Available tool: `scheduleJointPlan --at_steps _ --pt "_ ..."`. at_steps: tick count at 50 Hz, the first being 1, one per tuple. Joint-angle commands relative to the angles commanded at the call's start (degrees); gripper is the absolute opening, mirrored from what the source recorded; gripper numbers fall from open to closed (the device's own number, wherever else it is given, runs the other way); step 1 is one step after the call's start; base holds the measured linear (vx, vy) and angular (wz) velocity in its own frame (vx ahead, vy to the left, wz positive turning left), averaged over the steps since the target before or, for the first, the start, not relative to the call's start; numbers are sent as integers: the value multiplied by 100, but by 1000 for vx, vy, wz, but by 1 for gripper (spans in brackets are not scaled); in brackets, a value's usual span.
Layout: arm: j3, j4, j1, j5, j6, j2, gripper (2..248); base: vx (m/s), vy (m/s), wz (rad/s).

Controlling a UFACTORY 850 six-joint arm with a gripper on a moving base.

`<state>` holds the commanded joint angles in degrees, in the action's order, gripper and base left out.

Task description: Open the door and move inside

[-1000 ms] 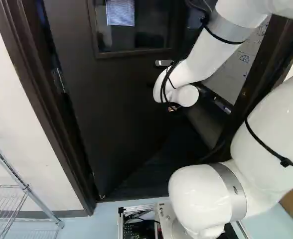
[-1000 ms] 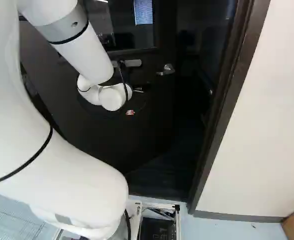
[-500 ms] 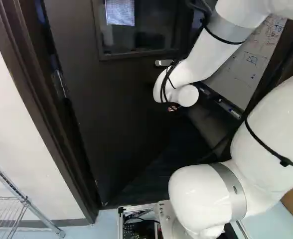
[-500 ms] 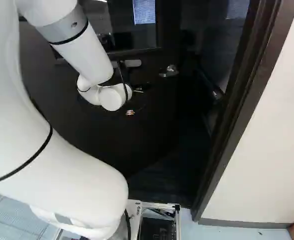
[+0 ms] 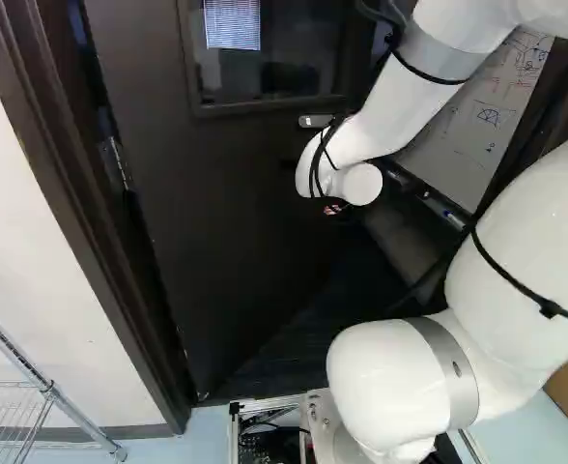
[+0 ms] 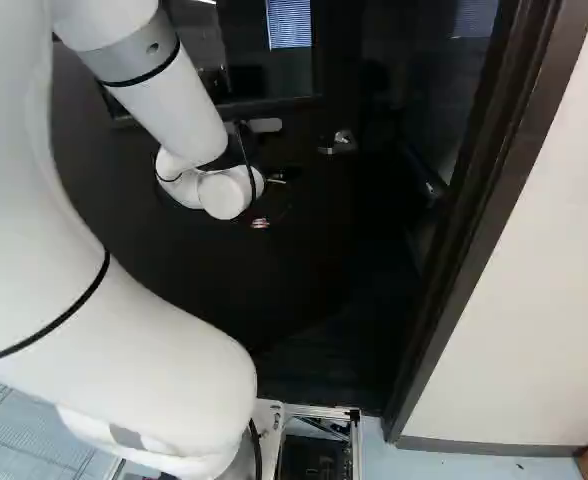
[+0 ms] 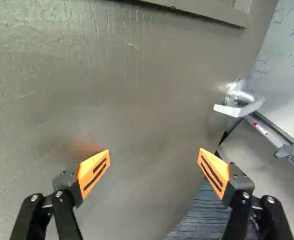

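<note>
Two orange-padded fingers (image 7: 94,172) of the gripper (image 6: 261,223) stand wide apart, and nothing is held between them. Straight ahead of the gripper is the dark door (image 7: 132,90), standing ajar; whether a fingertip touches its face, I can't tell. The silver lever handle (image 7: 239,103) sits on that door to the right of the gripper and higher, apart from both fingers. Higher than the gripper, too, is the door's window (image 5: 284,72), with blinds (image 5: 233,24) showing through the glass. The hinge (image 5: 117,159) is well off to the gripper's left, on the side opposite the handle. Past the door's free edge, beyond the gripper to its right, are a whiteboard (image 7: 287,55) with writing and a tray (image 7: 277,136) under it that carries a red-and-white marker (image 7: 260,129). Lower than the gripper, dark ribbed flooring (image 7: 204,217) runs past the door's edge. The door frame (image 6: 474,260) rises to the right of the gripper, and a wire shelf (image 5: 45,389) stands well apart, low to its left.
</note>
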<state>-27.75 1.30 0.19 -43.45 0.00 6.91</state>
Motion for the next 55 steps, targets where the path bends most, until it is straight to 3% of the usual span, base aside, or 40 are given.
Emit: scheduleJointPlan --at_steps 55 --pt "-975 0 646 0 0 -986 247 0 0 0"
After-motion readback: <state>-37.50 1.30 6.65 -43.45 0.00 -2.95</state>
